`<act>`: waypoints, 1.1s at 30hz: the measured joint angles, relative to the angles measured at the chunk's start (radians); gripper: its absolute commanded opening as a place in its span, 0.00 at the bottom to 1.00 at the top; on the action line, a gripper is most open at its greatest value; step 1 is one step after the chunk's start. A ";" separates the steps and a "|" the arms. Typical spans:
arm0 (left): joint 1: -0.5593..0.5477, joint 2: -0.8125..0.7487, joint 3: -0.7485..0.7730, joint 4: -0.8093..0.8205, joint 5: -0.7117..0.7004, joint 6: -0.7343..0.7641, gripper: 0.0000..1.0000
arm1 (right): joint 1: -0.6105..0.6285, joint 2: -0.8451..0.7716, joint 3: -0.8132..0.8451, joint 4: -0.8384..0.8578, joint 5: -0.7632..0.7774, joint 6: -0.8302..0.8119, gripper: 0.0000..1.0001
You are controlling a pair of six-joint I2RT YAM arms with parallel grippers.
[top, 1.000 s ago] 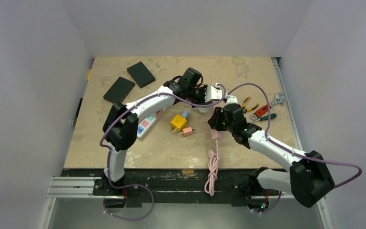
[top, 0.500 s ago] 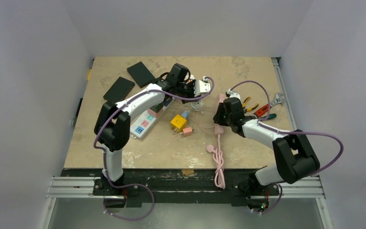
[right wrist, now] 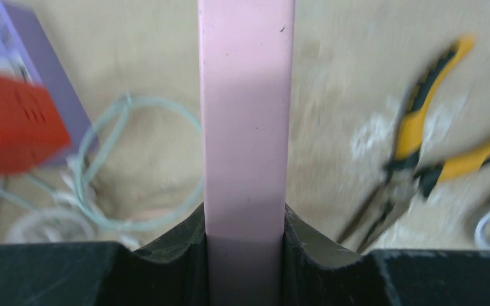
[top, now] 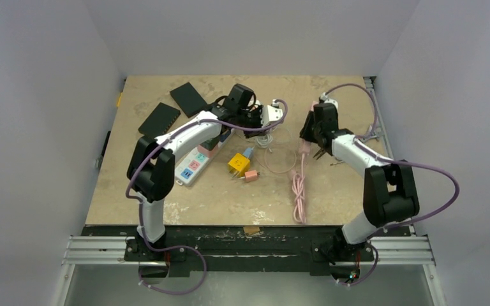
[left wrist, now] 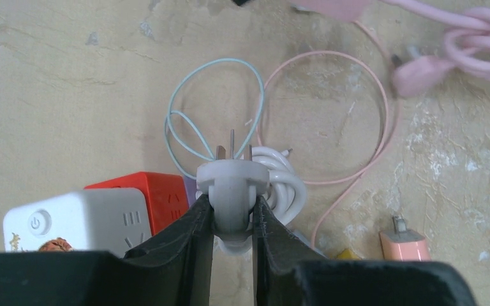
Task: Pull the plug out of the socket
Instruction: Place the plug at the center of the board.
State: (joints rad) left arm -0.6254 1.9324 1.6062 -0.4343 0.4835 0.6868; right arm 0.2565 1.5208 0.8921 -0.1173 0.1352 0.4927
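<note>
A white round plug [left wrist: 231, 178] sits between the fingers of my left gripper [left wrist: 231, 204], which is shut on it. Its metal prongs point forward, bare, in nothing. From above, the left gripper [top: 267, 116] hangs over the middle back of the table. A pink bar-shaped socket [right wrist: 245, 115] is clamped in my right gripper [right wrist: 245, 220], which is shut on its sides. In the top view the right gripper [top: 307, 143] holds the pink socket [top: 304, 150] well right of the plug, the two apart.
The socket's pink cable [top: 300, 188] trails toward the near edge. A white power strip [top: 191, 167] with a red cube [left wrist: 159, 194] lies left. Nearby are a yellow adapter [top: 238, 163], a pink adapter [top: 251, 175], two black slabs [top: 188, 99], pliers [right wrist: 415, 137] and a white cable coil [left wrist: 281, 178].
My right arm has swung the pink socket right and toward the back, dragging its cable along. My left gripper moved left with the white plug, and is moving now.
</note>
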 measured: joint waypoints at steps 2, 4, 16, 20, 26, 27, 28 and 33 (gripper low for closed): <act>-0.005 0.023 0.035 -0.002 -0.008 -0.024 0.00 | -0.032 0.062 0.111 -0.005 0.004 -0.023 0.00; -0.007 0.057 0.087 -0.002 -0.017 -0.045 0.00 | -0.053 0.149 0.237 -0.017 0.014 -0.053 0.00; -0.017 0.262 0.372 -0.038 -0.079 -0.104 0.18 | -0.076 0.472 0.432 -0.116 0.083 -0.100 0.43; -0.037 0.280 0.378 -0.053 -0.092 -0.100 0.38 | -0.082 0.477 0.446 -0.137 0.083 -0.088 0.57; -0.072 0.326 0.389 -0.092 -0.126 -0.100 0.72 | -0.086 0.388 0.375 -0.142 0.072 -0.057 0.72; -0.074 0.332 0.389 -0.107 -0.130 -0.102 0.77 | -0.086 0.358 0.362 -0.144 0.071 -0.052 0.72; -0.075 0.333 0.389 -0.121 -0.134 -0.102 0.81 | -0.087 0.327 0.354 -0.148 0.064 -0.047 0.72; -0.074 0.317 0.380 -0.159 -0.144 -0.116 1.00 | -0.087 0.161 0.341 -0.146 0.050 -0.024 0.73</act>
State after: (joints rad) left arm -0.6998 2.2490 1.9865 -0.5934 0.3393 0.5713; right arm 0.1699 1.6817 1.2331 -0.2638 0.1852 0.4686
